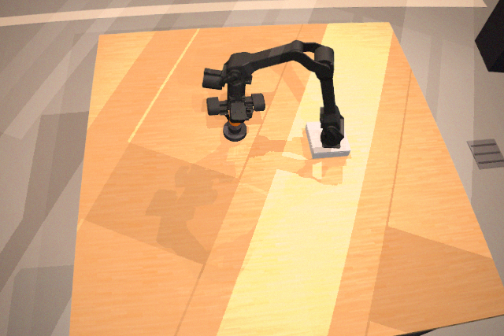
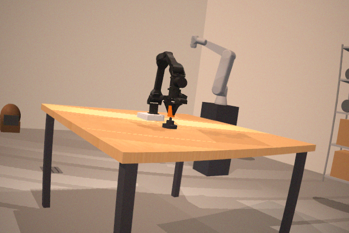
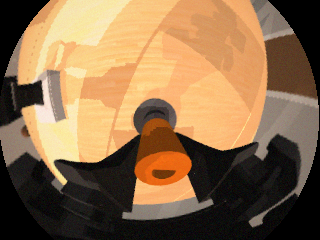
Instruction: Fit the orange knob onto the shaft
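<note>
From my feed, the tapered, matte-looking orange knob (image 1: 235, 123) (image 2: 170, 111) (image 3: 163, 166) is upright, its wide end showing a dark D-shaped hole in my wrist view. I see it above the dark grey round pedestal (image 1: 235, 133) (image 2: 169, 126) (image 3: 171, 119), which sits flat, at nine o'clock from the white base block in my top view. The knob isn't down on the pedestal; the dark shaft (image 2: 170, 119) shows between them.

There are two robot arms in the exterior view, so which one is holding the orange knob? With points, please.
The black arm (image 1: 272, 54) (image 2: 160, 76), mounted on the white base on the wooden table; the pale grey arm (image 2: 223, 69) stands on a dark block behind the table.
</note>
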`<state>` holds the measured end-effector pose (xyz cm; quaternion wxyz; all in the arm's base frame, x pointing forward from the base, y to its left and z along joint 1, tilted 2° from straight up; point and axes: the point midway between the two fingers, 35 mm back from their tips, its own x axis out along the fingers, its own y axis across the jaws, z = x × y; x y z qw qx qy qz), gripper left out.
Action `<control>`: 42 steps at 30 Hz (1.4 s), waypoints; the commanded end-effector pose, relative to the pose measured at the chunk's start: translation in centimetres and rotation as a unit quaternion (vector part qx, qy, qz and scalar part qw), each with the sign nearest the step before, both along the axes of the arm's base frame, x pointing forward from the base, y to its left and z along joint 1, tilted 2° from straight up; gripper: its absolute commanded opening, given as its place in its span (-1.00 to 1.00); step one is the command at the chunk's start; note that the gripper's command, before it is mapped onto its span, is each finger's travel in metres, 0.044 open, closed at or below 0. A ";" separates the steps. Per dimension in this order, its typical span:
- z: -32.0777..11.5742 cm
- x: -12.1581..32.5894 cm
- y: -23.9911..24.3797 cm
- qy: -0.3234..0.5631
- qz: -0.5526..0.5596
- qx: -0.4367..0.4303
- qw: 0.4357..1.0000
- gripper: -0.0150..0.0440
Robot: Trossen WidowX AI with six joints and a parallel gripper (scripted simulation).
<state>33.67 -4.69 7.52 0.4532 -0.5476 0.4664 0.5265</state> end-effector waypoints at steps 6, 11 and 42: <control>-0.4 0.0 -0.1 0.002 0.032 -0.002 0.999 -0.49; -0.4 0.0 -0.1 0.002 0.032 -0.002 0.999 -0.49; 0.0 0.0 -0.1 0.004 0.096 -0.003 0.995 -0.49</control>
